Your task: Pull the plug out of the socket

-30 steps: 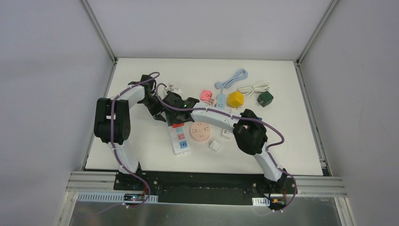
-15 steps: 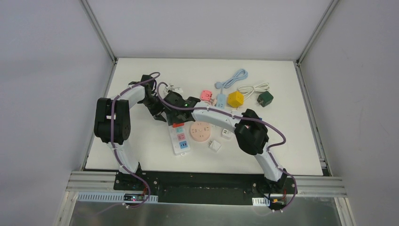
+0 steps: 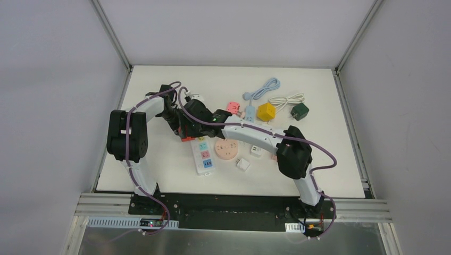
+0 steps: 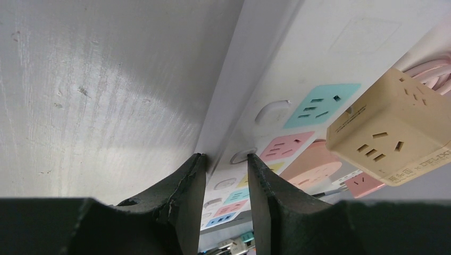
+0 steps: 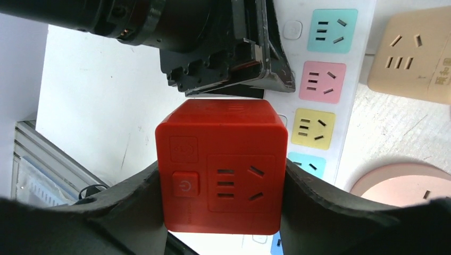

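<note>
Compared with a second ago, the red cube plug (image 3: 187, 139) no longer sits on the middle of the white power strip (image 3: 204, 156). In the overhead view it shows just to the left of the strip's middle, and the right arm's elbow has swung outward and nearer the worktop's (image 3: 159, 164) front edge.

The right wrist view shows what the overhead hides. The right pincer (image 5: 222, 178) pinches the cube between both fingers, its socket face and power button towards the camera; its underside is hidden. The strip's teal, pink and yellow outlets lie uncovered to the side.

The left wrist view alone shows the left pincer (image 4: 226, 170) pressed onto the strip's edge, one finger on each side. A beige cube socket (image 4: 388, 138) lies close by.
</note>
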